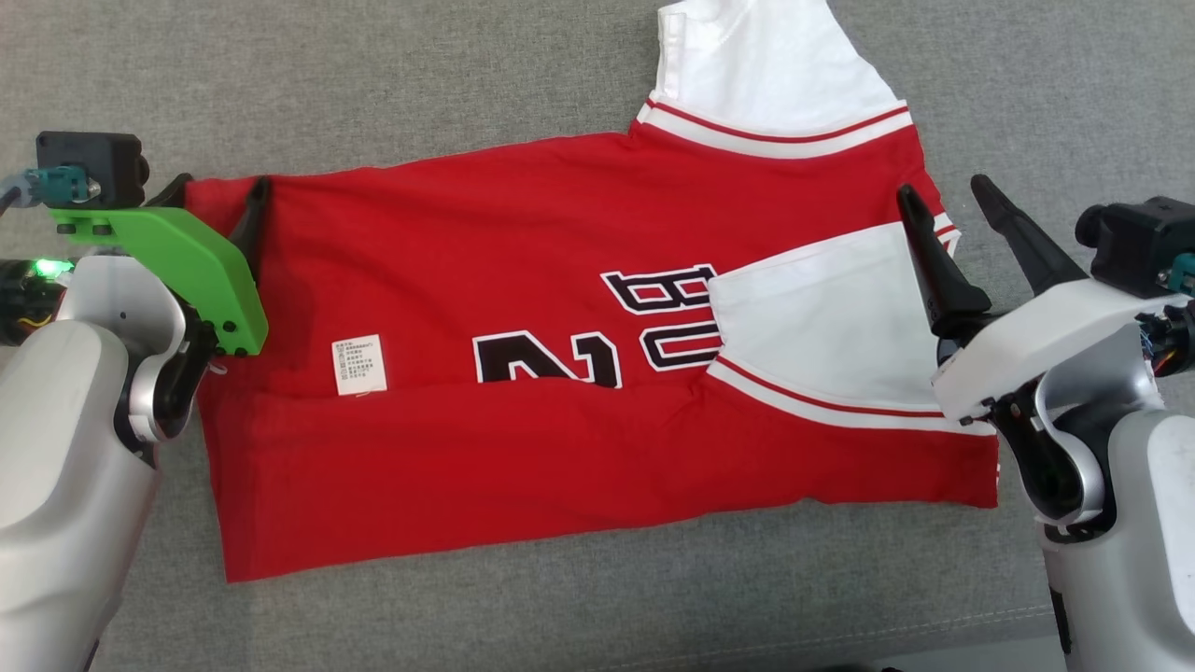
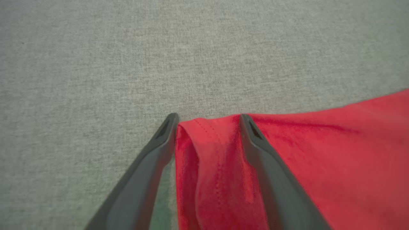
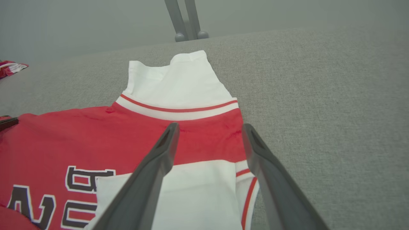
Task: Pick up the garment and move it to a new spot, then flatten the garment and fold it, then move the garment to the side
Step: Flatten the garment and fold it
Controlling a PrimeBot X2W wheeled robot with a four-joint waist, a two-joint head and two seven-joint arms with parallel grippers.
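Observation:
The garment (image 1: 523,280) is a red shirt with white sleeves and black lettering, lying flat on a grey fabric surface (image 1: 373,75). Its near edge is folded up over the middle, and one white sleeve (image 1: 822,327) is folded in across the chest. The other sleeve (image 1: 756,65) sticks out at the far side. My left gripper (image 1: 221,182) stands open at the garment's far left corner, and in the left wrist view the red hem (image 2: 204,153) lies between its fingers (image 2: 208,117). My right gripper (image 1: 943,187) is open over the right edge beside the folded sleeve, its fingers (image 3: 211,126) straddling the red and white cloth (image 3: 198,108).
A white care label (image 1: 359,364) shows on the red cloth. Grey metal legs (image 3: 187,19) stand beyond the far edge of the surface. Another bit of red and white cloth (image 3: 11,68) lies far off at that view's left. A seam (image 1: 840,635) runs along the near edge.

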